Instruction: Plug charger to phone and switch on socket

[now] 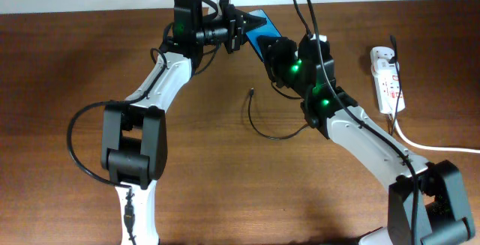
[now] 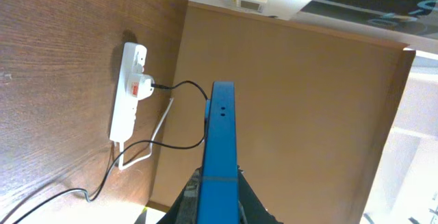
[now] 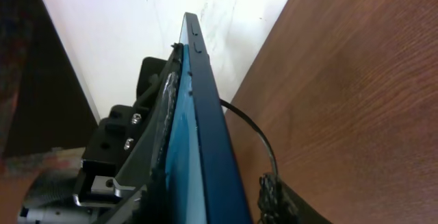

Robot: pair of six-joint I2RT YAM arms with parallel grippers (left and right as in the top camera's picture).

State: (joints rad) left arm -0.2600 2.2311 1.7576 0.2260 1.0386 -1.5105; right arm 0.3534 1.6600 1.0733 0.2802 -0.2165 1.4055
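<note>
The phone [image 1: 262, 26] has a bright blue face and is held up on edge near the table's back edge. My left gripper [image 1: 238, 29] is shut on it. In the left wrist view the phone [image 2: 221, 135] rises edge-on from the jaws [image 2: 219, 186]. My right gripper [image 1: 276, 52] is at the phone's other end. In the right wrist view its fingers [image 3: 215, 196] straddle the phone [image 3: 205, 135], with a gap to the right finger. The charger cable [image 1: 259, 129] lies curved on the table with its plug tip [image 1: 251, 91] free. The socket [image 1: 386, 76] lies far right and also shows in the left wrist view [image 2: 130, 94].
A thick white cord [image 1: 435, 146] runs from the socket off the right edge. The charger's adapter [image 2: 145, 87] sits in the socket beside a red switch. The wall stands just behind the table's back edge. The left gripper's body [image 3: 123, 148] is close against the phone's far side.
</note>
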